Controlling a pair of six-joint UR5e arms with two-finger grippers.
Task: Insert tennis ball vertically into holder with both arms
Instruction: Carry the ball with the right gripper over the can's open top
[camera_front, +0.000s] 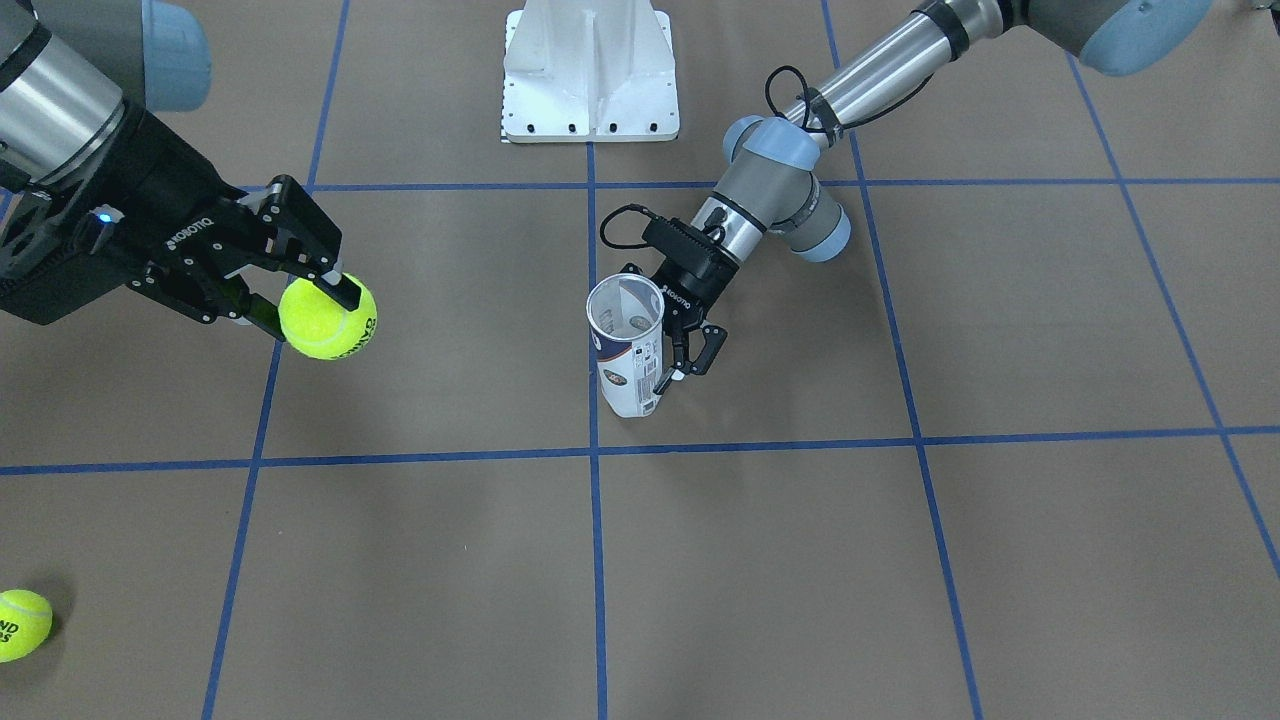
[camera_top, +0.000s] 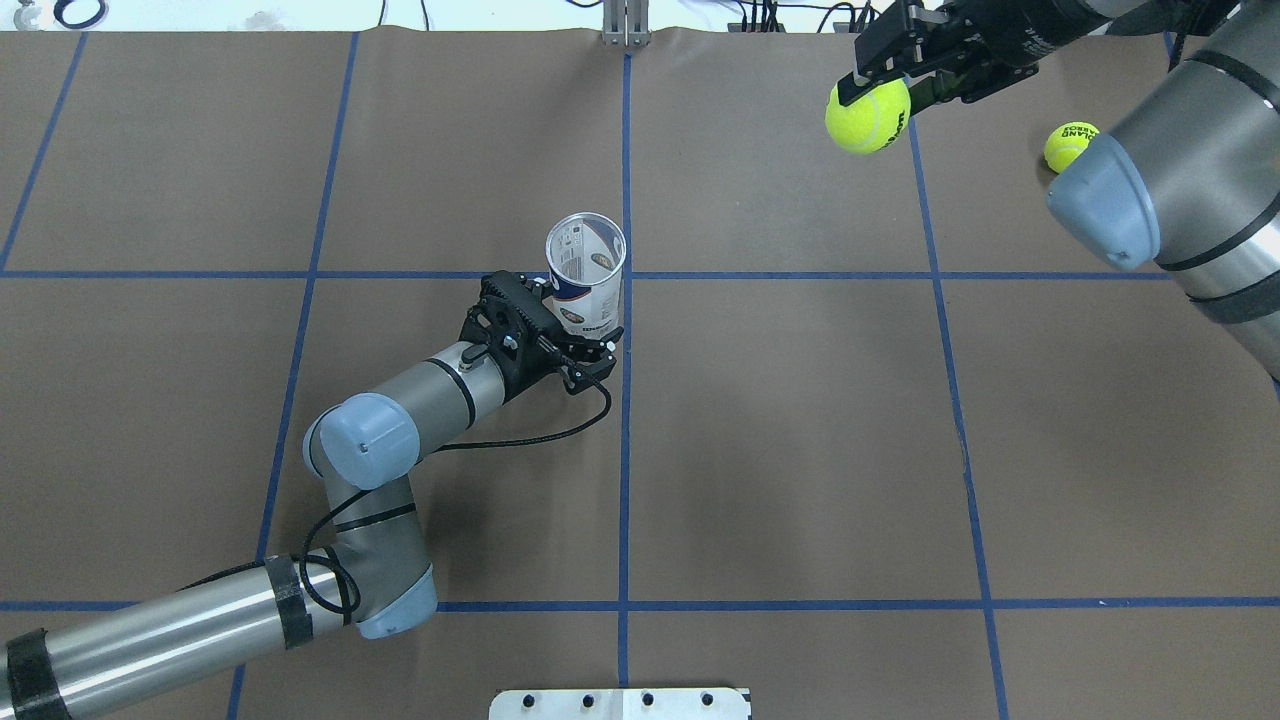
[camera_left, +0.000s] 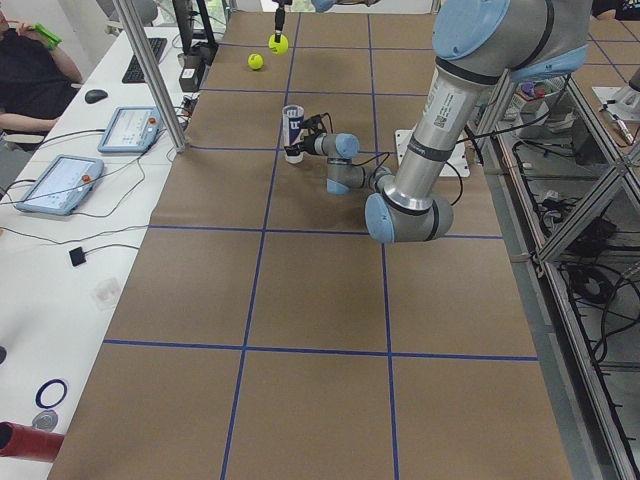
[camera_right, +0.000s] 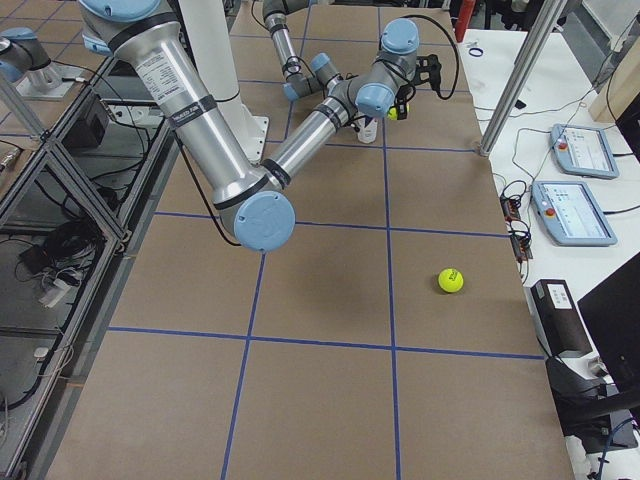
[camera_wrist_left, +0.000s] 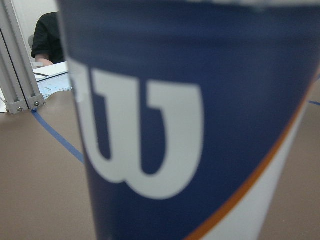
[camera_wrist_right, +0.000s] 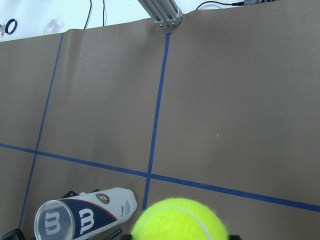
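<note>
Holder (camera_top: 585, 272) first, nearest my side of the desk (camera_top: 800, 450). It stands upright by the centre tape line (camera_top: 626, 480) with its mouth open upward, as it must if anything is to drop in from straight above. The left pincer (camera_top: 592, 360) reaches in low and level. Its jaws look open around the holder's lower part (the wrist view shows nothing but label (camera_wrist_left: 150, 130)). That leaves the rim free but doesn't hold the holder steady.

Farther out and to the right, well apart from the holder, the right pincer (camera_top: 880, 88) is clamped on the ball (camera_top: 868, 115) and carries it clear of the desk. I judge the carry across to the mouth is what remains. The fit looks snug, so centring will matter.

Farthest off, a spare ball (camera_top: 1070, 145) lies loose on the desk.
</note>
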